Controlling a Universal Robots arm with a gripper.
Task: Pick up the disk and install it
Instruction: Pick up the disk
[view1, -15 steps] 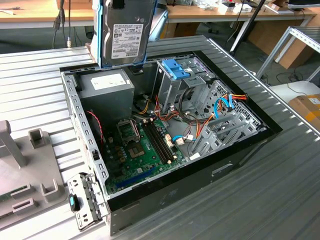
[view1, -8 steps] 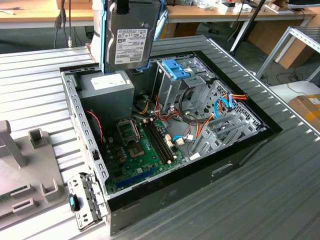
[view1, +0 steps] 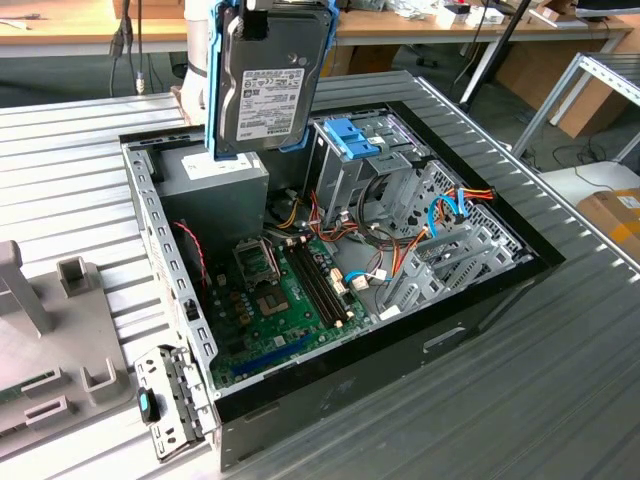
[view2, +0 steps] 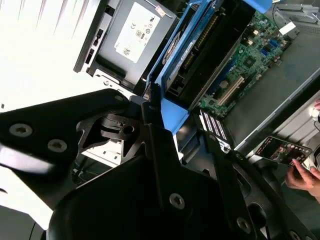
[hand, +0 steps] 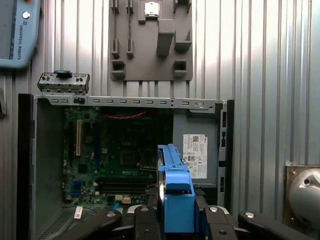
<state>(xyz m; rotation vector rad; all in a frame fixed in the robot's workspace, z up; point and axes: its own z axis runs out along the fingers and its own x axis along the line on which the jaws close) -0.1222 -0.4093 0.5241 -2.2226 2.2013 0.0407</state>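
Above the case (view1: 400, 372), gripper (hand: 178, 220) clamps the disk (view1: 272, 85).

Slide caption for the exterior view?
Disk held upright above the open computer case, near the power supply.

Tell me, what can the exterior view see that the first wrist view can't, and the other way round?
The exterior view adds the white label on the disk, the silver cage with its blue latch, and wooden desks behind. The first wrist view adds a handheld controller and a round metal part. Both share the disk over the open computer case, the green motherboard and the power-supply box.
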